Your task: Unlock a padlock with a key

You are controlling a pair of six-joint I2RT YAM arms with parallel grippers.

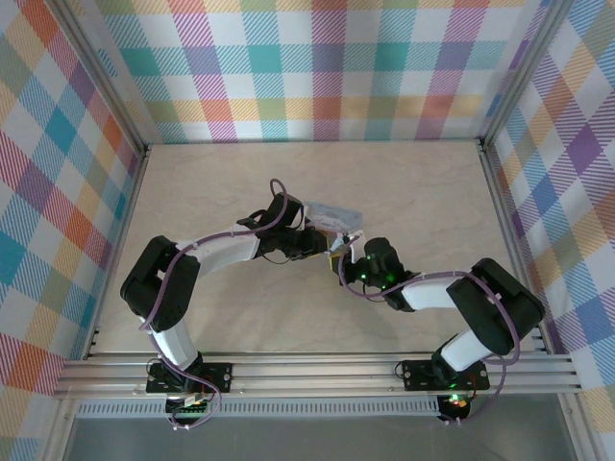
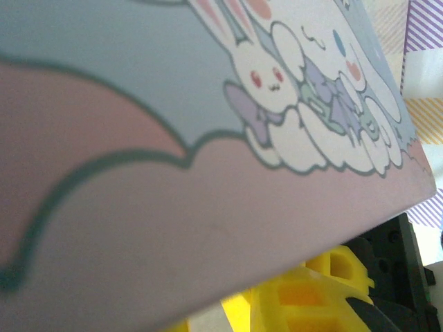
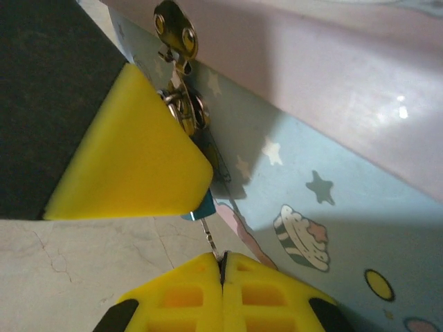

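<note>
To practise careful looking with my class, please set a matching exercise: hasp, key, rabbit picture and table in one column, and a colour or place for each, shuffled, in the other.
1 hasp
2 key
3 rabbit picture
4 table

A pale, marbled
B white, printed on the tin
C gold-coloured, riveted to the tin
D pinched by the fingers of the right gripper

Pairs: 1-C, 2-D, 3-B, 4-A

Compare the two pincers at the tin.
The right pincer is shut on the thin key; whether the left pincer grips anything is unclear. The right pincer points at the tin below its hasp; a left finger sits right at the hasp. Both have yellow fingers.
</note>
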